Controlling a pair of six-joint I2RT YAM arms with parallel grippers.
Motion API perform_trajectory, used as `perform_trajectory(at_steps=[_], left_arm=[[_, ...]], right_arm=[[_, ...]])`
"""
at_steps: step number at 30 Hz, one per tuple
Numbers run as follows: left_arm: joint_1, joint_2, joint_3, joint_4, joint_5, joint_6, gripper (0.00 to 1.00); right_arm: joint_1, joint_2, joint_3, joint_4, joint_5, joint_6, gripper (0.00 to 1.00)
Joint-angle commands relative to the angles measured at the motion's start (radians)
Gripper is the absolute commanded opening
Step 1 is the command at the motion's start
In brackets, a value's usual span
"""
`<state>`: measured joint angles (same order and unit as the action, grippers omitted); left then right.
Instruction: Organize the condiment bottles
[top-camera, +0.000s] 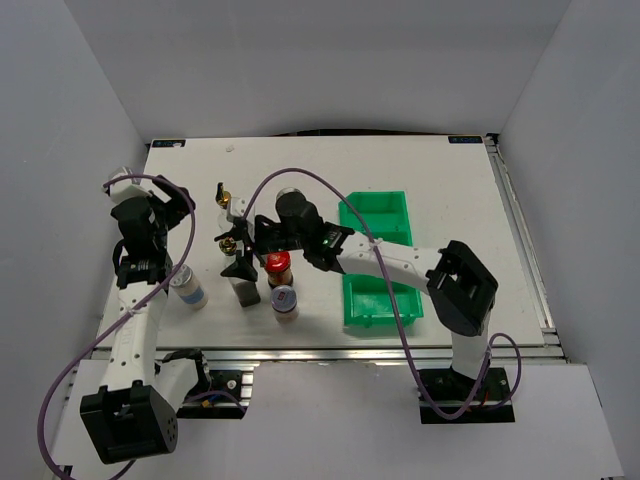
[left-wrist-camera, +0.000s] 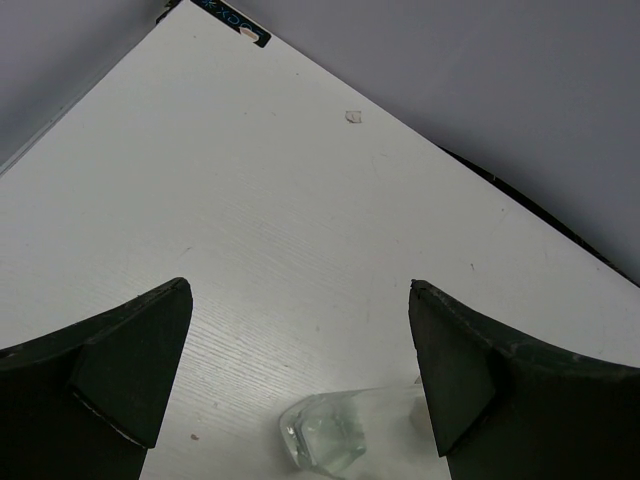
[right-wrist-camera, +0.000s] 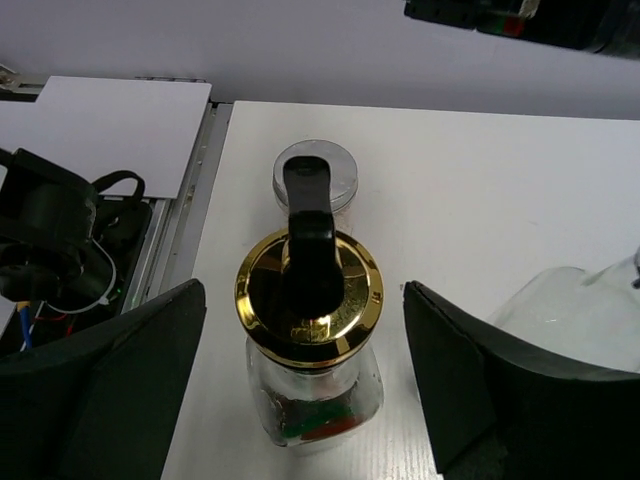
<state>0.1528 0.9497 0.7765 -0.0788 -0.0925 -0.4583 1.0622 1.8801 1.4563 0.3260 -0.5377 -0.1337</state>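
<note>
Now the right pincer (right-wrist-camera: 303, 335), open astride a tall pourer bottle (right-wrist-camera: 355, 290), should close next; the left pincer (left-wrist-camera: 300, 300) gapes empty.

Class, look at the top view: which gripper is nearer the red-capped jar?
Right. The right gripper is open close beside the red-capped jar, straddling a gold-spouted bottle. The left gripper sits well away, toward the left side of the table.

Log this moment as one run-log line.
left fingers: open, holding nothing | right fingers: open, straddling gold-capped pourer bottle, not touching it | green bin: under right arm
</note>
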Motion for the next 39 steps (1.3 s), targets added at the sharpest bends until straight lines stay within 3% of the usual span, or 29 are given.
perform_trajectory(at_steps=[1,6,10,21,29,35,39], left_arm=[[-0.006,-0.031,-0.009,-0.01,-0.016,0.013,0.98],[-0.007,-0.035,-0.013,-0.009,-0.021,0.015,0.98],[-0.012,-0.037,-0.013,-0.009,-0.024,0.015,0.98],[-0.016,-0.048,-0.013,-0.01,-0.038,0.021,0.98],[-0.018,-0.061,-0.022,-0.009,-0.042,0.018,0.98],[-0.022,-0.069,-0.023,-0.01,-0.053,0.015,0.98],[-0.022,-0.072,-0.025,-0.021,-0.096,0.013,0.98]], right_arm=[[0.008,0.019,0.05,0.085,-0.036,0.032,0.84],[0.008,0.033,0.044,0.126,-0.048,0.052,0.77],[0.008,0.043,0.042,0.142,-0.039,0.065,0.66],[0.008,0.037,0.036,0.168,-0.019,0.075,0.24],[0.008,0.001,0.068,0.174,-0.024,0.107,0.0],[0.007,-0.042,0.088,0.289,-0.096,0.166,0.0],[0.002,-0.038,0.202,0.222,-0.139,0.201,0.0]])
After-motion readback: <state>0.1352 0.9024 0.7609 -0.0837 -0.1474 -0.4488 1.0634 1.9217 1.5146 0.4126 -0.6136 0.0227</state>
